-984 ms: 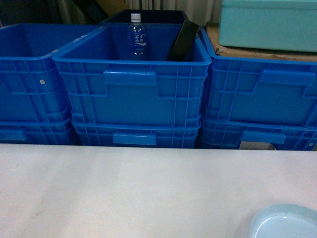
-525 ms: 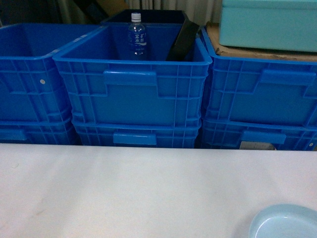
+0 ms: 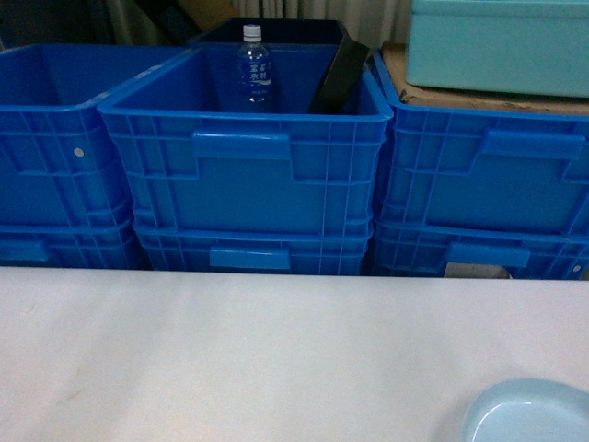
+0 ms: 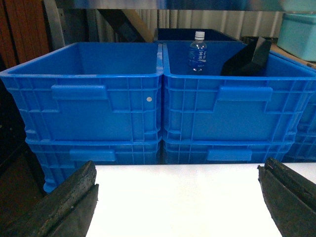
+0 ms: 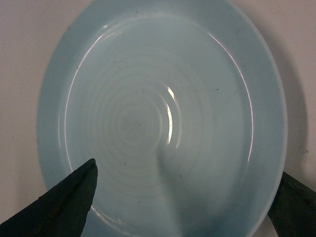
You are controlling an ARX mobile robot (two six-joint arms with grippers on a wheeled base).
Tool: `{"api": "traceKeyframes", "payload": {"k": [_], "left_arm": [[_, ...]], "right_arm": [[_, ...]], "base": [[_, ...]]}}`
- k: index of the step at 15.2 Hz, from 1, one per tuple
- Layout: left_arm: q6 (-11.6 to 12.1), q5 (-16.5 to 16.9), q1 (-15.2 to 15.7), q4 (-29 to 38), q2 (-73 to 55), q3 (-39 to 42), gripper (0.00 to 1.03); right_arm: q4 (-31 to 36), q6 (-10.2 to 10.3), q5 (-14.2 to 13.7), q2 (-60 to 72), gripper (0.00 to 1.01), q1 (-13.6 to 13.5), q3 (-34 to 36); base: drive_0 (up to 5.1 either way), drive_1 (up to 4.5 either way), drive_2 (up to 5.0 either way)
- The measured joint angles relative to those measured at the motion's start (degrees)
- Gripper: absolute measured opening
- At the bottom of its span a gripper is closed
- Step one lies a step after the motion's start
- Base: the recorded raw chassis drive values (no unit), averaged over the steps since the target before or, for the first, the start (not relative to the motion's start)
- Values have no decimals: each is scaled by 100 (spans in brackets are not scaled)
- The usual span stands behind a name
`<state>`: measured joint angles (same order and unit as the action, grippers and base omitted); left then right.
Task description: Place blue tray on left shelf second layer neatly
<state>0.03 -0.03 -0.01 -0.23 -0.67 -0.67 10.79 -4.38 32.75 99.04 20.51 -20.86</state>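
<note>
Nothing has shifted since the earlier head frame: the blue tray (image 3: pixel 529 412) still lies on the white table (image 3: pixel 258 354), bottom right. My right gripper (image 5: pixel 185 195) hangs spread over it, visible only by wrist camera; my left gripper (image 4: pixel 180 200) gapes toward the blue crates (image 4: pixel 163 103)

The setting appeared to be a storeroom or warehouse area. Ribbed blue crates (image 3: pixel 244 175) stood stacked two high in a row behind a plain white table (image 3: pixel 230 359). One crate held a water bottle (image 3: pixel 254 66). A teal tub (image 3: pixel 502 44) rested on cardboard (image 3: pixel 460 95).
</note>
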Motion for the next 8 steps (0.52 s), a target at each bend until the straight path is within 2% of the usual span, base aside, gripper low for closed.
{"api": "traceKeyframes", "payload": {"k": [2, 3, 4, 7, 8], "left_arm": [[0, -2, 0, 0, 0, 0, 98], [0, 0, 0, 0, 0, 0, 98], [-2, 0, 0, 0, 0, 0, 98], [-2, 0, 0, 0, 0, 0, 98], [0, 0, 0, 0, 0, 0, 98]], "right_arm": [[393, 48, 63, 234, 98, -26, 37], [933, 74, 74, 570, 98, 44, 63], [1545, 87, 24, 874, 92, 48, 162], [1912, 96, -227, 1054, 64, 33, 264], [1967, 116, -271, 1091, 58, 22, 280]], "base": [[0, 0, 0], [0, 0, 0], [0, 0, 0], [0, 0, 0], [0, 0, 0]]}}
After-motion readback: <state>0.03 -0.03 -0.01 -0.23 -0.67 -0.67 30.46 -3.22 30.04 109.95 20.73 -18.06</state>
